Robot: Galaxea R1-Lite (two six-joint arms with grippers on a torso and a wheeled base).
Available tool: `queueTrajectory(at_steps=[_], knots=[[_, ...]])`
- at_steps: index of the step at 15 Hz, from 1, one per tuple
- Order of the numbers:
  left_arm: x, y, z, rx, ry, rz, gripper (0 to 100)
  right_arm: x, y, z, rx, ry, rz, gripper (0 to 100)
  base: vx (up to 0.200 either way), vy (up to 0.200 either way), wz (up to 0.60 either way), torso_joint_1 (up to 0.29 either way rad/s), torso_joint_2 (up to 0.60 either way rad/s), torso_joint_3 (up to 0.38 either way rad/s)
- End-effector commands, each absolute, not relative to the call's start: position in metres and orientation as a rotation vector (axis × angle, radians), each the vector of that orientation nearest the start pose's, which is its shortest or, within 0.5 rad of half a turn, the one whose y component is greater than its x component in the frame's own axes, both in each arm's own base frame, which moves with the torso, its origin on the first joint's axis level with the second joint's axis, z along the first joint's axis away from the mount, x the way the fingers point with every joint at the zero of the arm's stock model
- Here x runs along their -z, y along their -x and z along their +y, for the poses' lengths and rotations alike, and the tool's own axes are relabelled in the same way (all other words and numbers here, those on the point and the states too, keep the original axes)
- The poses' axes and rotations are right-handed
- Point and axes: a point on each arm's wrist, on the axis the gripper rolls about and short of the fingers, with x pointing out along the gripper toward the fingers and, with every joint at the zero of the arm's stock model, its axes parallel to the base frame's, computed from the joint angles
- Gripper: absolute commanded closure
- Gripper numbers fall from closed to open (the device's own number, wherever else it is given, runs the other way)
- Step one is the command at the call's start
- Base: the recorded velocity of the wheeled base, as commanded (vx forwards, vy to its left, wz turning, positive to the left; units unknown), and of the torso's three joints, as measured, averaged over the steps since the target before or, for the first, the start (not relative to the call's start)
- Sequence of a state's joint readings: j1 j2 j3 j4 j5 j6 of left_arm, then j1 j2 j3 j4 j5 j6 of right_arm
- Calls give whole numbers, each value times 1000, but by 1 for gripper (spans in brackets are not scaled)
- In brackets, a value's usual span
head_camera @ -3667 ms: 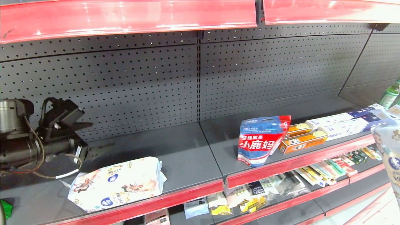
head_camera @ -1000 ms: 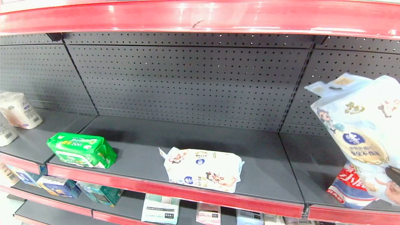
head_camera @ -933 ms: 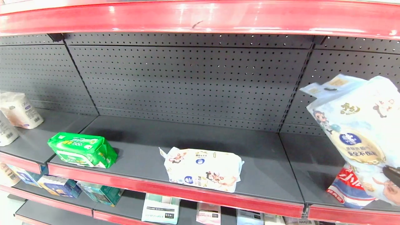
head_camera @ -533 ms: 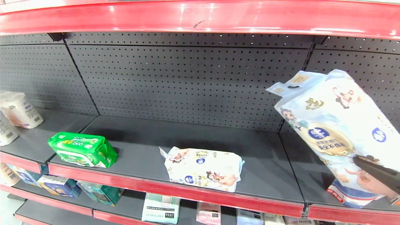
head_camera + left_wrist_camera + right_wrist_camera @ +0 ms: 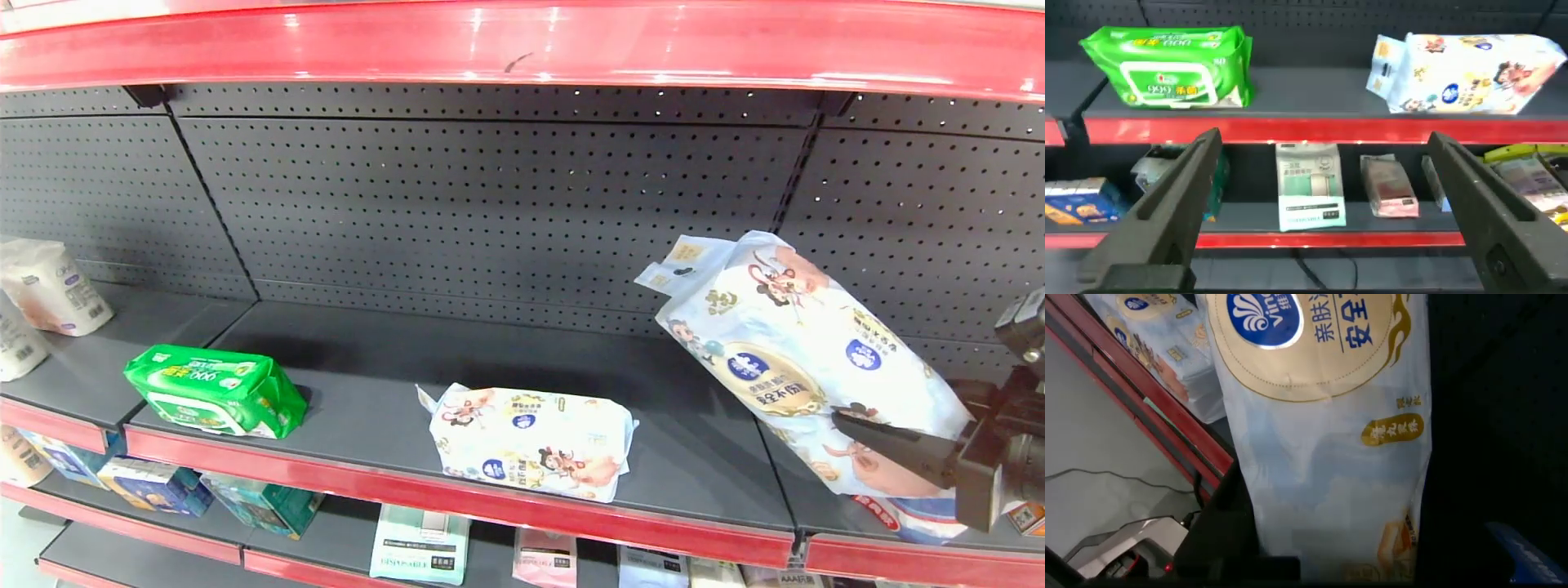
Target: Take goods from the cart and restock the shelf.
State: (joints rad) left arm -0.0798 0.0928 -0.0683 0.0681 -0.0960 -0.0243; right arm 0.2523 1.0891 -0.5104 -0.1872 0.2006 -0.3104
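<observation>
Right tool (image 5: 845,425), clamped on held pack (image 5: 775,335), has swung it left over shelf (image 5: 490,351). Shelf carries green pack (image 5: 214,390) and flat white pack (image 5: 531,441). Left tool (image 5: 1323,139) wide open, empty.

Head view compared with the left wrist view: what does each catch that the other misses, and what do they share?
Head view: the right gripper shut on the held cartoon pack, tilted above the shelf. Left wrist view: the left gripper, open, facing the shelf's red front edge. Both: the green wipes pack and the lying cartoon pack, apart on the shelf.
</observation>
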Motion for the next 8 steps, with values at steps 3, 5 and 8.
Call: queueTrajectory(at_steps=[3, 5, 8], knots=[[-86, 19, 3, 10, 18, 97, 0, -190, -142, 41, -508, 312, 353, 100, 0, 0, 0, 0, 0, 0], [-82, 17, 4, -64, 20, 77, 0, -190, -142, 41, -507, 313, 351, 100, 0, 0, 0, 0, 0, 0], [-83, 17, 4, -100, 42, 59, 0, -190, -142, 41, -505, 313, 353, 100, 0, 0, 0, 0, 0, 0]])
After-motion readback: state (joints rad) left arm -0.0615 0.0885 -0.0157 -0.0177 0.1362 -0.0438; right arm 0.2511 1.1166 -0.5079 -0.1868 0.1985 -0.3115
